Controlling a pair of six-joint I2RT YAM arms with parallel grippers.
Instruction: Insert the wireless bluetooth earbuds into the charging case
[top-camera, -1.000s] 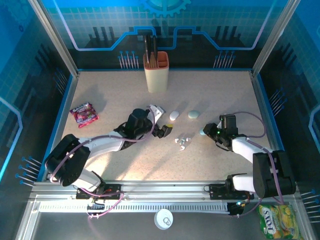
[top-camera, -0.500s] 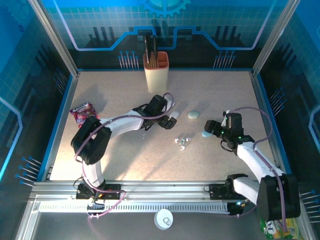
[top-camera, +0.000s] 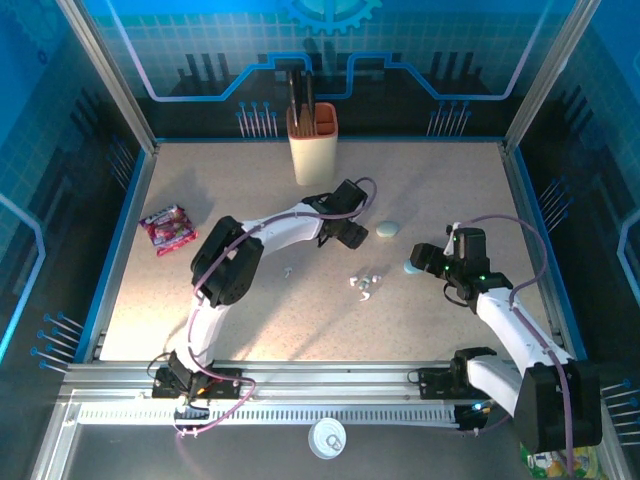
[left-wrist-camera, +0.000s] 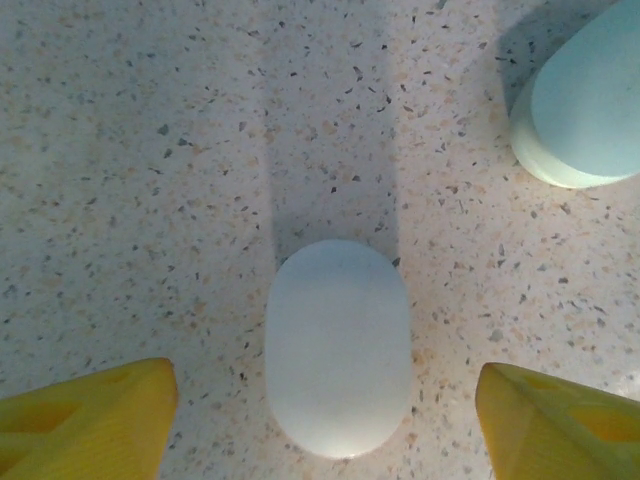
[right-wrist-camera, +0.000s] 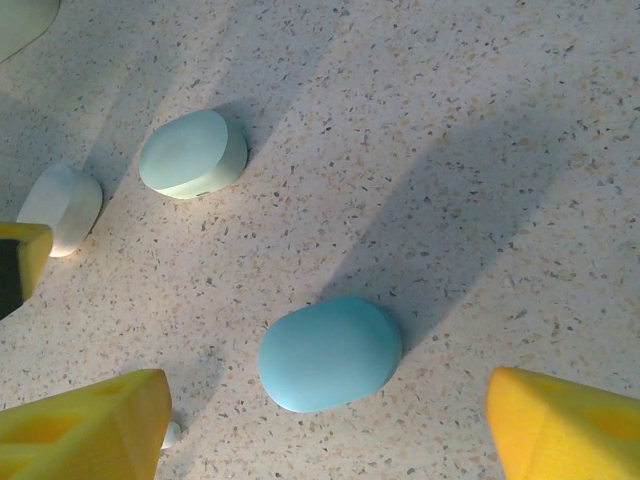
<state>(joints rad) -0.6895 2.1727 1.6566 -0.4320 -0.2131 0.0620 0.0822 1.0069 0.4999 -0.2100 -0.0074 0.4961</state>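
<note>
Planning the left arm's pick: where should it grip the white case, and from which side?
Across its narrow middle, straight down from above. The white case lies flat, a smooth oval whose long sides face the left gripper's open fingers, so they should close squarely there; the rounded ends would likely slip.

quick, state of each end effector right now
Left end effector: open, holding nothing, fingers either side of the white case.
Right end effector: open, holding nothing, above the blue case.

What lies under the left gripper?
A closed white case on the table, between the open left gripper's fingers. A pale teal case sits nearby. Their insides are hidden.
</note>
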